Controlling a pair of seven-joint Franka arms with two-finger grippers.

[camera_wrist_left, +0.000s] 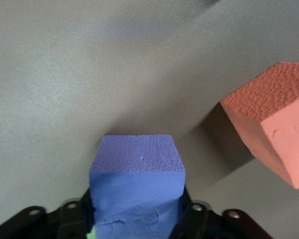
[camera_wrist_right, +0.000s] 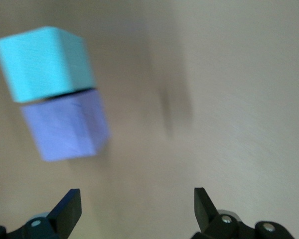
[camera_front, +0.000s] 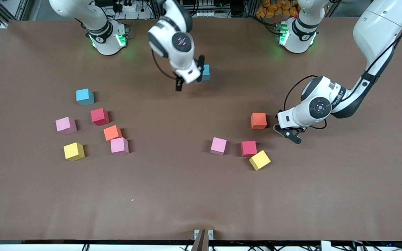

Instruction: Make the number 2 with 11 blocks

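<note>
Now the left gripper [camera_wrist_left: 137, 219], low over the bench [camera_front: 187, 195], is closing on a purple block [camera_wrist_left: 137, 169], the orange block [camera_front: 258, 120] just beside it. The right gripper [camera_wrist_right: 134, 209] hangs open over the sky-blue block [camera_wrist_right: 45, 62] and a second purple block [camera_wrist_right: 65, 130], which touch.

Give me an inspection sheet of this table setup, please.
Surface: brown table, flat.
Job's things: six loose blocks toward the right arm's end; four loose blocks toward the left arm's end; a sky blue block touching a purple block; no digit formed yet.
Clutter: nothing seen.
Grippers: left gripper closing on another purple block, beside the orange block; right gripper open, over the table by the sky blue block.
Cables: black cables loop at both wrists.
Surroundings: orange items near the left arm's base.
</note>
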